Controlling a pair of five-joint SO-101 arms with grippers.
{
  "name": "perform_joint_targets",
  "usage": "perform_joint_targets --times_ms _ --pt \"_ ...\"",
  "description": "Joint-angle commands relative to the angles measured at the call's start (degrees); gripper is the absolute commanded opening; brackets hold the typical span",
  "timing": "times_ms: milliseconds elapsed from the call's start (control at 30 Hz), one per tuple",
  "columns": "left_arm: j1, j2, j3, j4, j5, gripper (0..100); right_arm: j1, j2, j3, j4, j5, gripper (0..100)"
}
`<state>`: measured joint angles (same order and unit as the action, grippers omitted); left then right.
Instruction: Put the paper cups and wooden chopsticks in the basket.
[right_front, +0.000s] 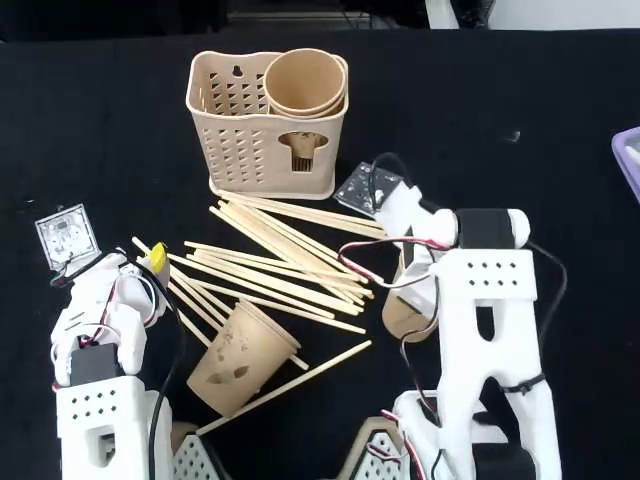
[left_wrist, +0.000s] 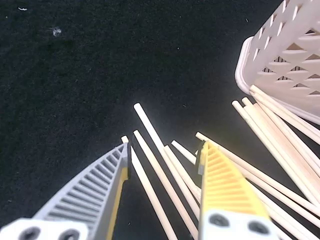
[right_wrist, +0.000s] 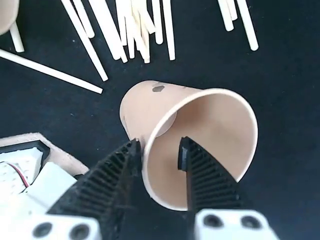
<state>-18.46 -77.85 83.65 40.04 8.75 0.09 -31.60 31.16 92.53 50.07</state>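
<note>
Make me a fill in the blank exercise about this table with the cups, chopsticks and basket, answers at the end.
1. The right end effector is about to grip a paper cup by its ____.
2. The left end effector is ____, not shut, over the chopsticks.
3. The basket already holds a stack of ____.
4. A second cup lies on its ____ on the table.
Missing words: rim; open; cups; side.
</note>
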Motion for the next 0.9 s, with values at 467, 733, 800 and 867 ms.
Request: perform_joint_targets --times_ms 467,733,800,867 --pt "-0.31 -0.7 -0.66 -1.14 -0.35 23 -0.26 -9.36 -33.54 5.1 -0.62 1.1" --pt "-0.4 -0.7 -0.66 -1.14 -0.35 23 -9.67 -9.27 -38.29 -15.56 -6.24 1.1" --pt "-0.4 -0.7 -0.66 -1.14 -0.35 23 -12.57 -8.75 -38.29 -21.27 -7.82 1.1" --pt "-0.4 -0.7 -0.66 -1.14 -0.35 23 -15.38 -6.73 -38.73 -25.23 -9.14 1.1"
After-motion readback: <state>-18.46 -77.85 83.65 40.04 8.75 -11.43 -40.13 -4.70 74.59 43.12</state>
